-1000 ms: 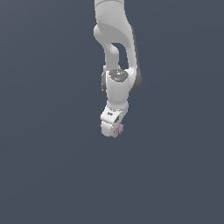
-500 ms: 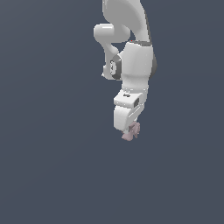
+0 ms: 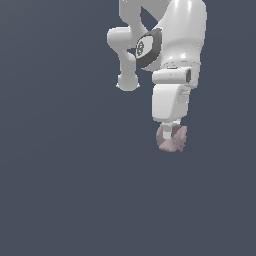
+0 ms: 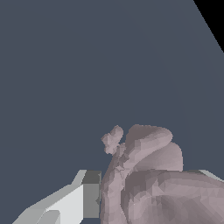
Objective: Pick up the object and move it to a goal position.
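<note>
The object (image 3: 172, 139) is a small knobbly dusty-pink lump. It hangs at the tip of my white gripper (image 3: 170, 135), which points down in the upper right of the exterior view. The gripper is shut on it, and the lump bulges out on both sides of the fingers. In the wrist view the object (image 4: 148, 175) fills the space beside one white-and-grey finger (image 4: 83, 192). The other finger is mostly hidden behind the lump. The object is off the ground.
The white arm (image 3: 170, 45) rises out of the exterior view at the top. A plain dark grey-blue ground (image 3: 65, 175) lies all around. The wrist view shows a black area (image 4: 214, 17) beyond the ground's edge.
The arm has moved towards the exterior view's right and looms larger, carrying the pink object along in the shut gripper.
</note>
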You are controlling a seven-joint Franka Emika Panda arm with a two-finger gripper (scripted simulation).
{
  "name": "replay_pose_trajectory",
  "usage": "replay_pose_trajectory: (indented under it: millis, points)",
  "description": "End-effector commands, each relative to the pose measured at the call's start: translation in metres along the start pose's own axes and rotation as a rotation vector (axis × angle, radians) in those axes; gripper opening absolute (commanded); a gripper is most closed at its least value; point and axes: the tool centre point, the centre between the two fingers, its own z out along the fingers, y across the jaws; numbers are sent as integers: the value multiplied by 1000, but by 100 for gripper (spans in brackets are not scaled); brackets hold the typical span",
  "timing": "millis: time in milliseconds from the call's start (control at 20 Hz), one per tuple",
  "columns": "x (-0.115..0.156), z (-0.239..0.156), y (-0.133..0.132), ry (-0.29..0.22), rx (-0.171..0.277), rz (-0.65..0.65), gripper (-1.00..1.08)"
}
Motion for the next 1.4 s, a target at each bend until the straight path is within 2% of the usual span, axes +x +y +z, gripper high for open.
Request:
replay_pose_trajectory:
  millis: [0,500,750,1050,1350]
  points:
    - [16,-17,11,23,-46,6,-100]
    - [66,-79,41,95,-202,22,-100]
    - [84,-106,50,122,-265,27,-100]
    - [99,-129,56,145,-317,32,-100]
    - [106,-141,59,155,-343,33,-100]
